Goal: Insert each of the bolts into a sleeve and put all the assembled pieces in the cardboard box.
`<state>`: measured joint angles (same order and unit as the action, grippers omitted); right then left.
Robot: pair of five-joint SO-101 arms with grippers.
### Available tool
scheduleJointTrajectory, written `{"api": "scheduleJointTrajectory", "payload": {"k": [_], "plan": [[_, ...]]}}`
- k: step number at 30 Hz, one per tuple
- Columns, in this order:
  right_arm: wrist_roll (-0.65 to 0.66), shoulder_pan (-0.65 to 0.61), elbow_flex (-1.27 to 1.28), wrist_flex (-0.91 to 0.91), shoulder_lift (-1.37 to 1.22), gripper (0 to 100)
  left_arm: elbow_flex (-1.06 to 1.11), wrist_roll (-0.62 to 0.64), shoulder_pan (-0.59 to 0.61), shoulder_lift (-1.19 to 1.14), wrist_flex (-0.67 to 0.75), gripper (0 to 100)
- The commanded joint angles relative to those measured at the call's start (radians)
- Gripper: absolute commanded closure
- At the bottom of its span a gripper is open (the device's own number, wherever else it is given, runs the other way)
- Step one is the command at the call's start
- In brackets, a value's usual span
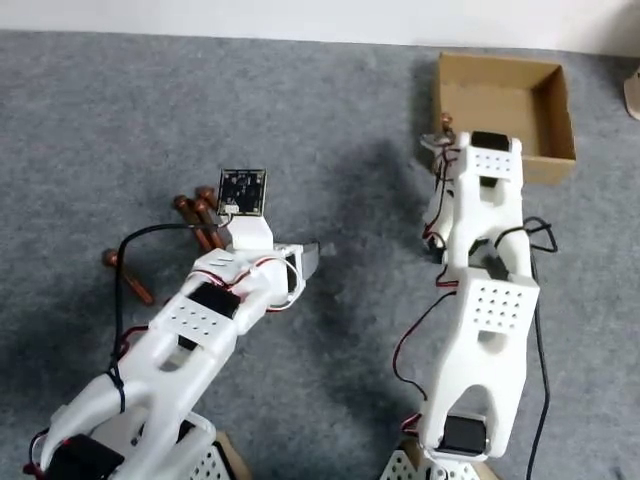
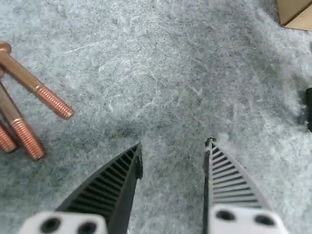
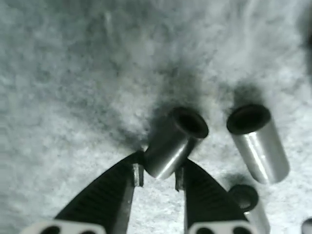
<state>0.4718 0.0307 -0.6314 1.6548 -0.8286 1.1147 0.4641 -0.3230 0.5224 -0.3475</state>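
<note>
Several copper bolts (image 1: 200,215) lie on the grey carpet left of centre, and one more bolt (image 1: 128,275) rests apart, nearer the left edge. My left gripper (image 1: 305,255) hovers just right of the cluster, open and empty (image 2: 174,145), with the threaded bolt ends (image 2: 34,88) off to its side. My right gripper (image 1: 443,148) sits in front of the cardboard box (image 1: 505,100) and to its left, clear of its wall. It is shut (image 3: 159,173) on a tilted metal sleeve (image 3: 173,141). A second sleeve (image 3: 256,141) and a third sleeve (image 3: 248,202) lie close by on the carpet.
The cardboard box's corner (image 2: 295,12) shows far from my left gripper. Bare carpet (image 1: 350,160) stretches between the two arms. Red and black cables (image 1: 420,330) run along the right arm. A pale object (image 1: 632,92) sits at the right edge.
</note>
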Motion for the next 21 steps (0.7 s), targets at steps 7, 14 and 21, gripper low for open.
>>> {"api": "scheduleJointTrajectory", "payload": {"k": [7, 14, 21], "plan": [[-0.106, -0.056, -0.255, 0.099, 0.004, 91.4, -0.054, -0.005, 0.015, 0.001, 0.020, 80], [-0.109, -0.054, -0.262, 0.079, -0.001, 91.4, -0.054, -0.005, 0.015, 0.001, 0.020, 80], [-0.249, -0.039, -0.266, 0.041, -0.001, 86.5, -0.054, -0.005, 0.015, 0.001, 0.020, 80]]}}
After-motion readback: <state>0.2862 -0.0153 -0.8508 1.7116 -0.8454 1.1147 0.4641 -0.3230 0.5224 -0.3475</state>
